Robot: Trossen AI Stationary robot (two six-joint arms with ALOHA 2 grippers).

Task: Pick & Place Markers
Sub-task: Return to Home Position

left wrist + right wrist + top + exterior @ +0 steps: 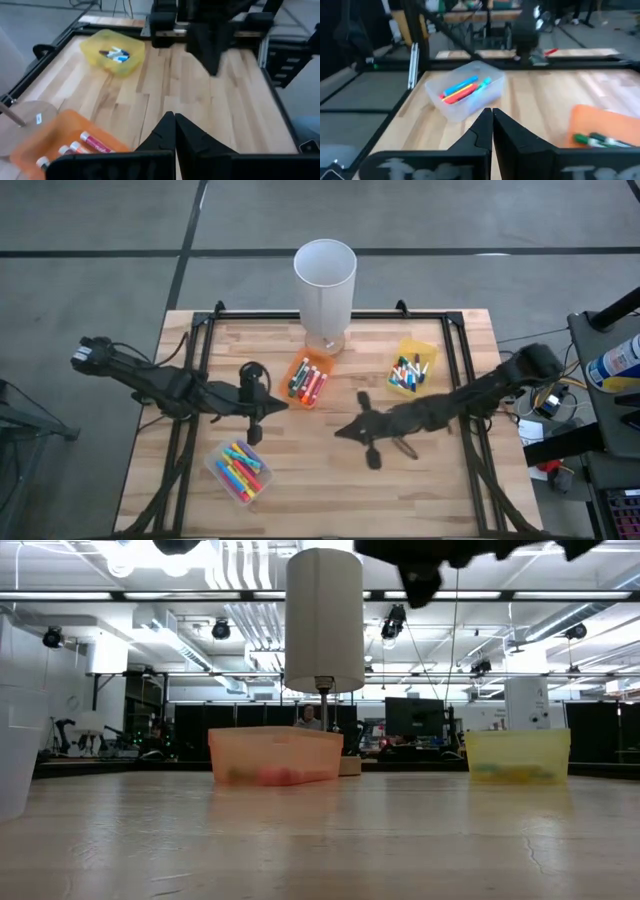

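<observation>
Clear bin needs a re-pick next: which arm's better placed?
Left. The left claw hangs shut close by the clear bin on its own side; the right claw is farther off, nearer the right half.

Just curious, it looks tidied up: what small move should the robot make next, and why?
Probably draw both arms back to rest. The markers in view lie in the orange bin, yellow bin or clear bin, and the left tool and right tool hang shut and empty over the table.

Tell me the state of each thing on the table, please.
left gripper: shut, empty, raised.
right gripper: shut, empty, raised.
markers: lying in the bins.
orange bin: holds markers.
yellow bin: holds markers.
clear bin: holds markers.
white cylinder: upright.
</observation>
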